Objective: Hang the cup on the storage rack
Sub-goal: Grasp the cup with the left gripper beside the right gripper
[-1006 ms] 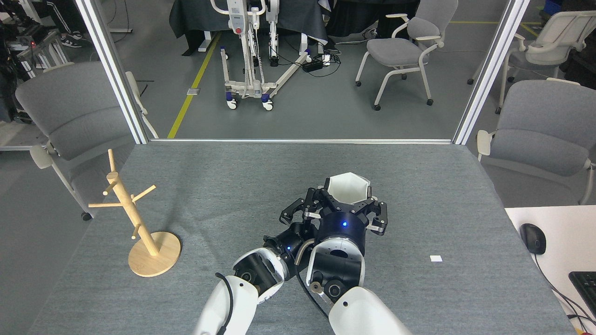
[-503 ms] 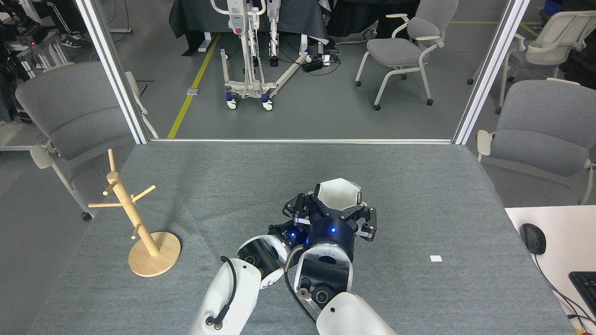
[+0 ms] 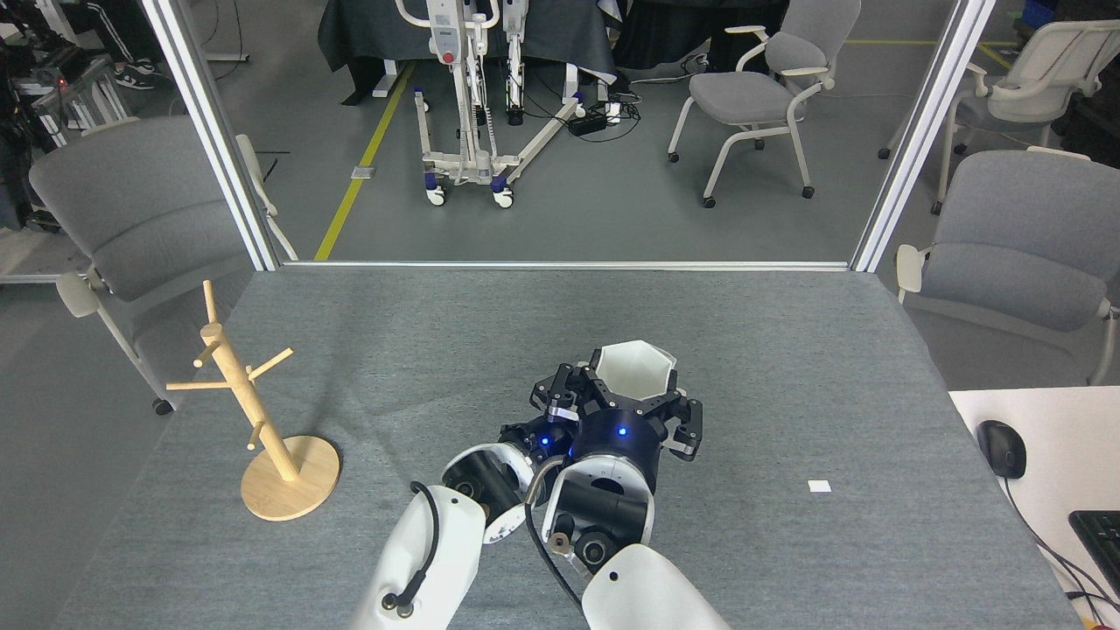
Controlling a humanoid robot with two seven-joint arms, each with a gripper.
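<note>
The white hexagonal cup [image 3: 636, 367] sits mouth-up in my right gripper [image 3: 634, 391], whose dark fingers are opening around its lower body near the middle of the grey table [image 3: 787, 350]. My left gripper [image 3: 535, 429] is a dark shape pressed close against the right gripper's left side. Its fingers are hidden, so I cannot see whether it is open or shut. The storage rack [image 3: 262, 429], a light wooden post with thin pegs on a round disc base, stands upright near the table's left edge, well left of both grippers.
A small white tag [image 3: 819, 486] lies on the table to the right. A white desk at the far right carries a mouse [image 3: 1000, 448] and a keyboard [image 3: 1101, 534]. Grey chairs [image 3: 131, 219] stand beyond the table's left and right edges.
Both arms have shifted left and slightly toward me, and the cup has travelled with the right gripper. The rack has not moved.
</note>
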